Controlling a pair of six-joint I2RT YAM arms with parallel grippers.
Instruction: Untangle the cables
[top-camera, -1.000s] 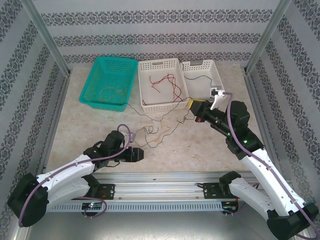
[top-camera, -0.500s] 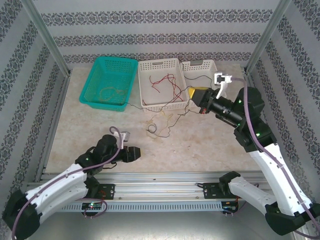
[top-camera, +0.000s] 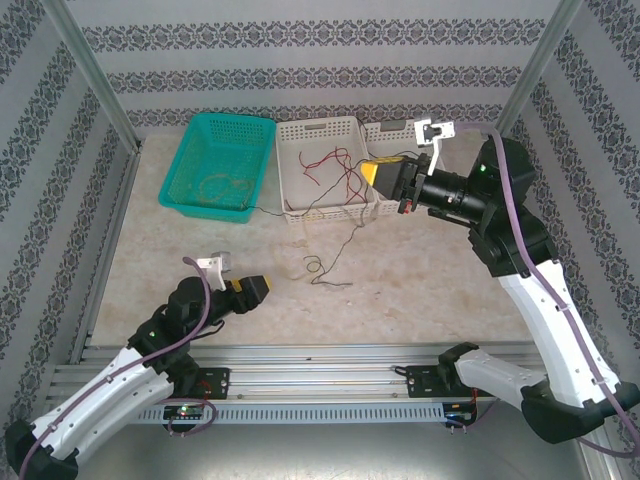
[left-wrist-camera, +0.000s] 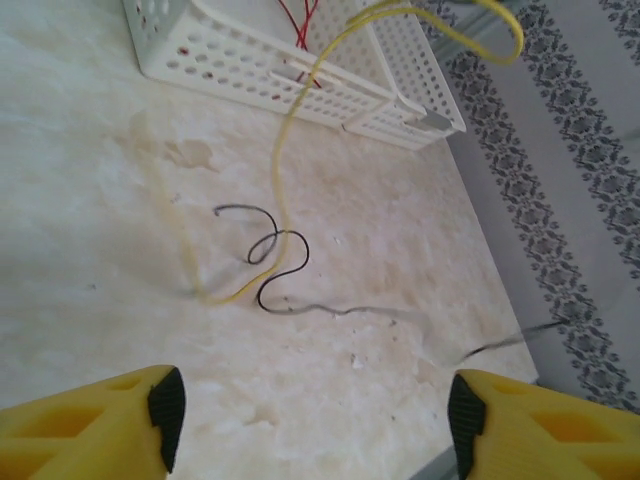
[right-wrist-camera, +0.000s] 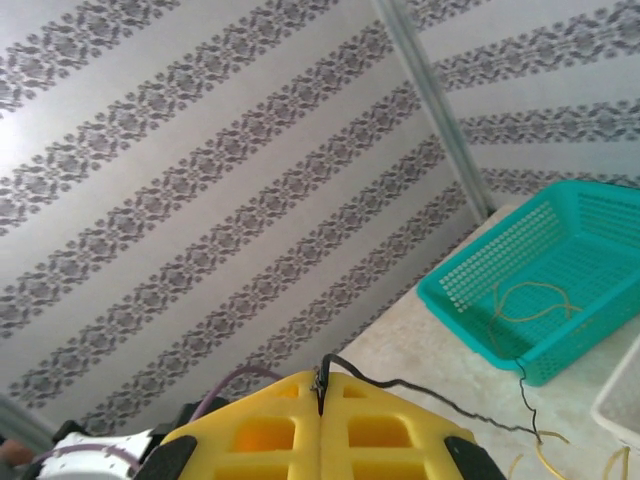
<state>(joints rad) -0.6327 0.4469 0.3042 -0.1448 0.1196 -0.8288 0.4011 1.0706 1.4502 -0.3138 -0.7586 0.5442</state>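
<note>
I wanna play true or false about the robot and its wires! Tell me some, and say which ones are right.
1. The right gripper pinches a black cable. True.
2. A black loop lies on the table. True.
3. The left gripper holds a cable. False: it is open, with nothing in it.
4. The red cables lie on the table. False: the red cables lie in the white basket.

The right hand (top-camera: 372, 170) has risen higher beside the white basket (top-camera: 330, 211), lifting the pinched black cable (right-wrist-camera: 440, 397). The left hand (top-camera: 255, 288) has risen higher over the tabletop, jaws parted wider, leaving one small loop
</note>
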